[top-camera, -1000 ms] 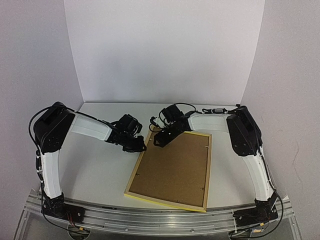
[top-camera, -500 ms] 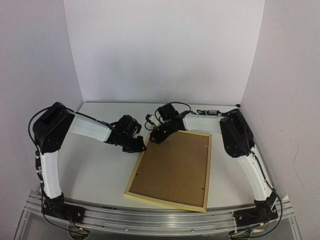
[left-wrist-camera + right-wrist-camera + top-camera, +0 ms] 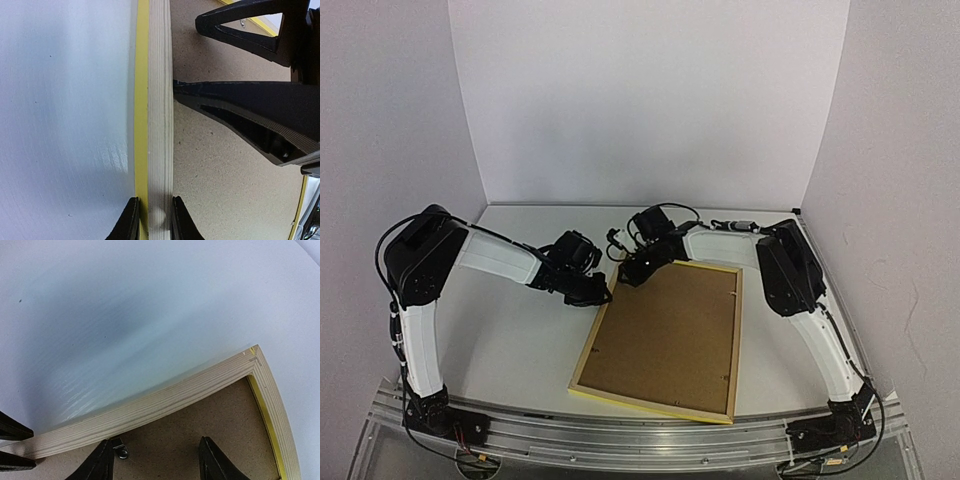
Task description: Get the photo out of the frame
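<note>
Face-down frame (image 3: 736, 340), 2 arms at its far corner.
Top: it lies on the counter (image 3: 510, 340), the photo hidden under the backing (image 3: 665, 335); both arms reach in low. Left wrist: the left claw (image 3: 152, 222) pinches the rail, and a slip could drag it. Right wrist: the right claw (image 3: 157, 460), spread, might miss the tab (image 3: 120, 452).

The top camera hangs high above the near edge of the table (image 3: 510, 340), looking down and forward over all of it. The left wrist camera sits very close, sighting along the left rail of the frame (image 3: 160, 100). The right wrist camera looks closely down on its far left corner, a stretch all three views share.
</note>
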`<state>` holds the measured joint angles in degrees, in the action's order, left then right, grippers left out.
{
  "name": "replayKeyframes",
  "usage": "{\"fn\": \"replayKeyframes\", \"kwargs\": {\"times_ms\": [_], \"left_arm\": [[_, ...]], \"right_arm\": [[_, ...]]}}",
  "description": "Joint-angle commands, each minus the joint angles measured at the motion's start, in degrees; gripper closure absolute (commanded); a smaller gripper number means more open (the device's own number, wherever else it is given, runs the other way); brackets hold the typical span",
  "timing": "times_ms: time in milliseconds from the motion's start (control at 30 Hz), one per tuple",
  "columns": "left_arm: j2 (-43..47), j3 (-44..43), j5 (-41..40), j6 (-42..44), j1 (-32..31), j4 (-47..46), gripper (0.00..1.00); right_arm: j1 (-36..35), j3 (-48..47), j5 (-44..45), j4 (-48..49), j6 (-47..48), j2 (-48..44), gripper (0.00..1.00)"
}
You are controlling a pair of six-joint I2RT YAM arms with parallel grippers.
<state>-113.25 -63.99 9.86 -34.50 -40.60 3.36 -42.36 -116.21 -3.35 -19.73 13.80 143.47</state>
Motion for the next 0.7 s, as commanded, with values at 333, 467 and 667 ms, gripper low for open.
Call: {"fn": "replayKeyframes", "kwargs": {"times_ms": [333,467,667], "left_arm": [[-1.3,4.2,8.5,-0.9,-2.2,8.8,1.0],[-1.2,4.3,8.7,-1.2,-2.3,8.7,1.0],[-1.7,4.2,10.0,-0.9,-2.5,8.1,1.0]], "right_arm": [[-0.7,-1.6,7.5,0.3,-5.5,4.3,0.61],[-0.7,-1.7,11.4,0.2,-8.0,4.3,0.66],[-0.7,-3.1,11.1,0.2,-6.7,5.2,0.67]]}}
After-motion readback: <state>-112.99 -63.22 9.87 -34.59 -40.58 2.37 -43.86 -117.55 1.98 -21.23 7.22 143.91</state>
